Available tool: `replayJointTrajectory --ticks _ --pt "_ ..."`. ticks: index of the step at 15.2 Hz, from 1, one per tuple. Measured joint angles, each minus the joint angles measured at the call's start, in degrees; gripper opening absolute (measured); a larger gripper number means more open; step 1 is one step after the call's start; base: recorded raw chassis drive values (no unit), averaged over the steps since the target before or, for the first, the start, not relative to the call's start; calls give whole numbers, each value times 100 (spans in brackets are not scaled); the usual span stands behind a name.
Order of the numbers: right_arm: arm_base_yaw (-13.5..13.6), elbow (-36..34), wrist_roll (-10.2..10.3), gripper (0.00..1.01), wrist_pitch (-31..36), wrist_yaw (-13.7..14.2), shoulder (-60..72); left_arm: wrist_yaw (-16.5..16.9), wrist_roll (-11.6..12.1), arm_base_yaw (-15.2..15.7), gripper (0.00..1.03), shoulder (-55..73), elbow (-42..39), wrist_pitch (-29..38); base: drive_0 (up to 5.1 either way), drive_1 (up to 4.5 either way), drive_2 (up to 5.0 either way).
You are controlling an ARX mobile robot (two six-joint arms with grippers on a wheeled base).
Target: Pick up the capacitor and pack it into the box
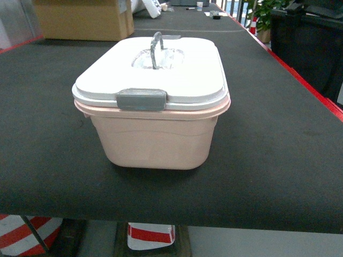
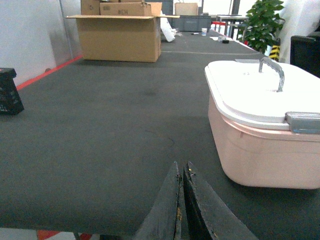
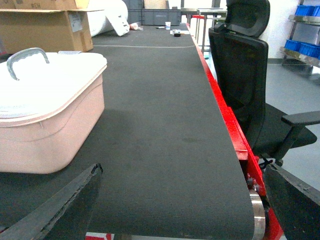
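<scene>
head view, box (image 1: 153, 136), long axis receding

Black, wedge-shaped fingers (image 2: 200, 210) with rough, worn edges; small yellowish specks along the left pair's seam

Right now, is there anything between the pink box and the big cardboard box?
No. In the left wrist view, only bare dark table mat lies between the pink box and the cardboard box.
</scene>
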Motion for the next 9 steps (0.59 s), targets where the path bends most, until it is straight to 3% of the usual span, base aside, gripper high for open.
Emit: replayJointTrajectory --ticks 1,2,3,7,8,9 --pt "0 0 0 98 0 0 0 2 0 0 2 -210 0 -190 0 0 0" --pt "0 0 0 98 -2 0 0 0 0 0 2 -708 2 -986 0 0 0" --pt "0 0 0 98 -2 0 0 2 0 0 2 -1128 2 -1165 0 0 0" --pt "0 0 0 98 2 2 0 4 0 -2 2 -1117 4 -1213 0 0 0" --pt "0 0 0 98 2 0 0 4 -2 -2 8 -1117 4 -1202 0 0 0" --pt "0 0 0 98 0 0 0 4 -4 -2 22 -1117 4 -1202 0 0 0"
